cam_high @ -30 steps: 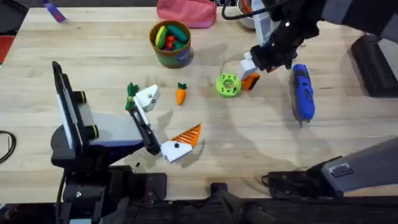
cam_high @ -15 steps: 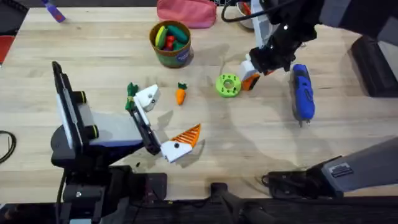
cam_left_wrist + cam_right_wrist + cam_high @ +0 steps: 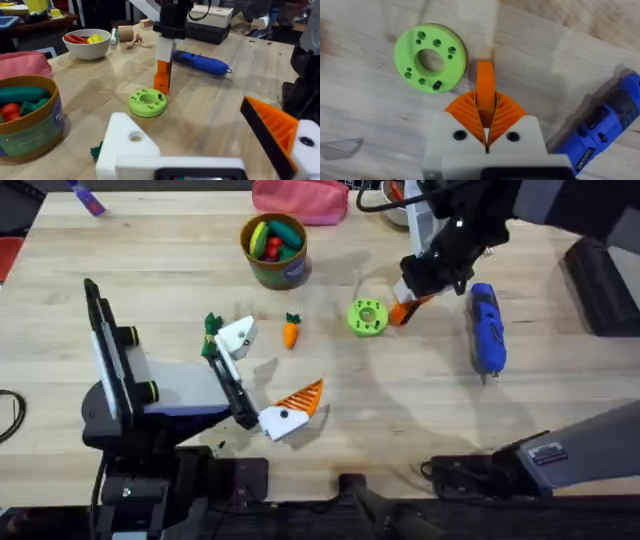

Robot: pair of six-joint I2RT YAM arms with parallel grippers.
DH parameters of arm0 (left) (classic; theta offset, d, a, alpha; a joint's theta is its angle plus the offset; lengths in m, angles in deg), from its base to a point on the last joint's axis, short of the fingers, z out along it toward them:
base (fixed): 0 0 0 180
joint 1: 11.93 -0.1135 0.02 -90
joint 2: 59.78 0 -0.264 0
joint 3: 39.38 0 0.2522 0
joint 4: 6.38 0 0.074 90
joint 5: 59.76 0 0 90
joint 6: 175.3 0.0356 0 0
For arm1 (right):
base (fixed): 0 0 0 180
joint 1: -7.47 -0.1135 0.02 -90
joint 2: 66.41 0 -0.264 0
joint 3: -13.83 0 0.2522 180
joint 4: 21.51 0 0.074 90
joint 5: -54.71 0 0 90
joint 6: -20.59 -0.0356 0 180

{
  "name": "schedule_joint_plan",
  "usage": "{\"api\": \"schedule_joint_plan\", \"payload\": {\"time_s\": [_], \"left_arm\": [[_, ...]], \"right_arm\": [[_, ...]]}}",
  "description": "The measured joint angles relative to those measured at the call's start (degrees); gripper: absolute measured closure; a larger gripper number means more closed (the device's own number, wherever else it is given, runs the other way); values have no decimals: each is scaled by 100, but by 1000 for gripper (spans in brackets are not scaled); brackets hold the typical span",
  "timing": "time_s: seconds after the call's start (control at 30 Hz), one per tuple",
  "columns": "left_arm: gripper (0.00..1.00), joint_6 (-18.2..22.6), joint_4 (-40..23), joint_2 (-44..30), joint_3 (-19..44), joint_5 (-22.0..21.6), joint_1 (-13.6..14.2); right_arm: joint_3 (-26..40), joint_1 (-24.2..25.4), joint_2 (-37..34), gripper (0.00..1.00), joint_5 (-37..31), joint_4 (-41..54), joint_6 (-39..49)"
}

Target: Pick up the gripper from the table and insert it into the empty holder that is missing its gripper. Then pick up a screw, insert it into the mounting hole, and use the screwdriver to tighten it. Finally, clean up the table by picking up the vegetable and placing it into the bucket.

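Screwdriver [image 3: 486, 326] and green disc [image 3: 367, 317] flank the right pincer [image 3: 408, 304], clamped on the orange gripper [image 3: 485, 91].

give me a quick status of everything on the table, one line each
Right gripper: shut on the wedge.
Wedge: pinched, beside the green disc.
Green disc: flat on the table.
Screwdriver: lying untouched.
Carrot: loose on the table.
Bucket: upright, holding toy vegetables.
Left gripper: open, one finger missing its orange pad.
Bowl: upright, holding toy food.
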Motion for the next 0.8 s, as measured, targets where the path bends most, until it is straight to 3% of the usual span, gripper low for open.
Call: {"api": "schedule_joint_plan", "payload": {"time_s": [0.3, 0.5, 0.8], "left_arm": [[16, 0, 0, 0, 0, 2, 0], [16, 0, 0, -1, 0, 1, 0], [15, 0, 0, -2, 0, 2, 0]], "right_arm": [[0, 0, 362, 992, 111, 127, -221], [9, 28, 1185, 992, 635, 381, -322], [9, 221, 1581, 992, 1262, 248, -457]]}}
